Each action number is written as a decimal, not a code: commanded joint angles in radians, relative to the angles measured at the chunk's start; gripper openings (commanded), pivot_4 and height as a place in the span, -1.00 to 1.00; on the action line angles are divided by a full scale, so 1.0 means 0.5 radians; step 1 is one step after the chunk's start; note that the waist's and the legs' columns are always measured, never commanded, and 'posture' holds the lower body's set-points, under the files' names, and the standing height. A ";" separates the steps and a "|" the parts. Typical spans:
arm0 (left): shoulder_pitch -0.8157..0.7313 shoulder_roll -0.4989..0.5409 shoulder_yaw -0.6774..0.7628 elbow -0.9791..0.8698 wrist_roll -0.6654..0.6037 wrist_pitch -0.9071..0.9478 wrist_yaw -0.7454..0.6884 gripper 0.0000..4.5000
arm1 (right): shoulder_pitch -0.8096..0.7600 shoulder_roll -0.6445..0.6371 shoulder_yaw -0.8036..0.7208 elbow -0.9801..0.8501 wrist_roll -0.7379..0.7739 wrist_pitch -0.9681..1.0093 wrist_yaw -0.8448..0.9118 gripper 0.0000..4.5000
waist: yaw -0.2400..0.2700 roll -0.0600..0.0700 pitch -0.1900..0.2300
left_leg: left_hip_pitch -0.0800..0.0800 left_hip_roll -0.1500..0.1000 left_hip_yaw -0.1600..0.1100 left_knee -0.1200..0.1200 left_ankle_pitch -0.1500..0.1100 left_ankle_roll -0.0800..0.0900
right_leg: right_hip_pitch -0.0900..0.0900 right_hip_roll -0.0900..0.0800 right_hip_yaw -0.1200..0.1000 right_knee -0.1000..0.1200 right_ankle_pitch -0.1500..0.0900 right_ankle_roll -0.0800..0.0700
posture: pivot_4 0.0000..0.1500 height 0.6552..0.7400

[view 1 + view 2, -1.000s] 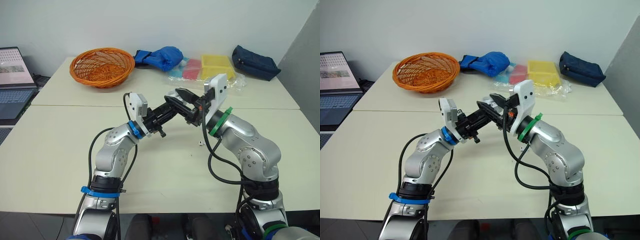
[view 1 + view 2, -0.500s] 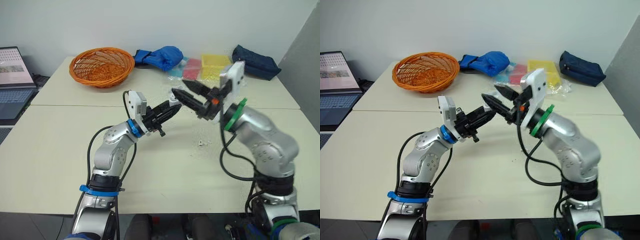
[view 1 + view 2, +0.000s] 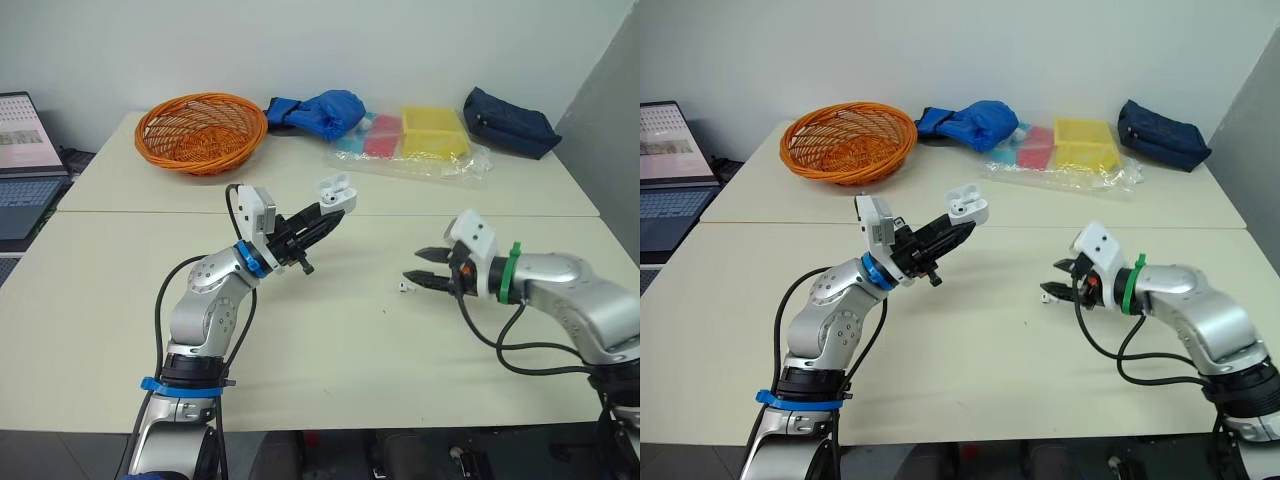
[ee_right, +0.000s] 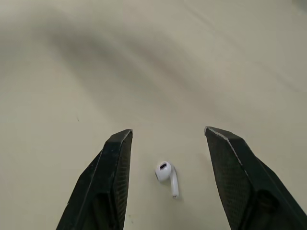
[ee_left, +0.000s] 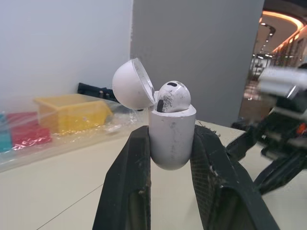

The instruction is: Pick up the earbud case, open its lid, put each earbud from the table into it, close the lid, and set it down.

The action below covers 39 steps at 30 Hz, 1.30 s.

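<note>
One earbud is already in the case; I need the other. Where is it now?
In the eye views the loose earbud lies on the table to the robot's right, at the tips of the open right gripper.

No text, label, brand or number can be read on anything.

Silver arms [image 3: 205, 300], black cables [image 3: 158, 315], black fingers [image 5: 122, 191]
</note>
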 commanded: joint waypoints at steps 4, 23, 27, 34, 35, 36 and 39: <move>-0.039 -0.009 0.004 -0.080 -0.014 -0.030 0.026 -0.66 | -0.160 0.079 0.149 0.259 -0.253 -0.257 0.217 0.10 | 0.008 0.001 0.000 | 0.000 0.001 0.001 0.001 0.000 0.000 | 0.001 0.002 -0.002 0.000 0.001 -0.001 | 1.00 1.00; -0.035 0.007 0.000 -0.116 -0.024 -0.004 0.025 -0.66 | -0.114 0.147 0.170 0.504 -0.582 -0.442 0.376 0.10 | 0.014 0.001 0.000 | -0.003 0.001 0.001 0.005 0.000 0.000 | 0.002 0.002 -0.002 0.001 0.002 -0.002 | 1.00 1.00; -0.048 0.008 -0.004 -0.106 -0.026 -0.004 0.013 -0.66 | -0.133 0.195 0.179 0.578 -0.632 -0.479 0.374 0.03 | 0.012 0.001 0.000 | -0.002 0.001 0.001 0.006 0.000 0.000 | 0.002 0.002 -0.002 0.002 0.002 -0.002 | 1.00 1.00; -0.049 0.005 -0.007 -0.091 -0.018 -0.014 0.004 -0.66 | -0.127 0.197 0.181 0.697 -0.707 -0.567 0.381 -0.81 | 0.012 0.001 0.000 | -0.001 0.000 0.002 0.008 0.000 0.000 | 0.003 0.002 -0.002 0.002 0.005 -0.001 | 1.00 1.00; -0.044 0.006 -0.008 -0.093 -0.017 -0.017 0.002 -0.66 | -0.126 0.199 0.177 0.697 -0.709 -0.573 0.380 -0.81 | 0.012 0.001 0.000 | -0.001 0.000 0.002 0.008 0.000 0.000 | 0.003 0.002 -0.002 0.002 0.006 0.000 | 1.00 1.00; -0.038 0.003 -0.010 -0.096 -0.016 -0.018 0.003 -0.66 | -0.115 0.194 0.168 0.686 -0.709 -0.574 0.381 -0.81 | 0.012 0.001 0.000 | -0.001 0.000 0.002 0.009 0.000 0.000 | 0.004 0.002 -0.002 0.002 0.007 0.001 | 1.00 1.00; -0.026 0.003 -0.013 -0.104 -0.018 -0.020 -0.004 -0.66 | -0.074 0.155 0.122 0.627 -0.706 -0.550 0.374 -0.81 | 0.013 0.001 0.000 | 0.000 0.000 0.002 0.010 0.000 0.000 | 0.004 0.001 -0.001 0.001 0.009 0.002 | 1.00 1.00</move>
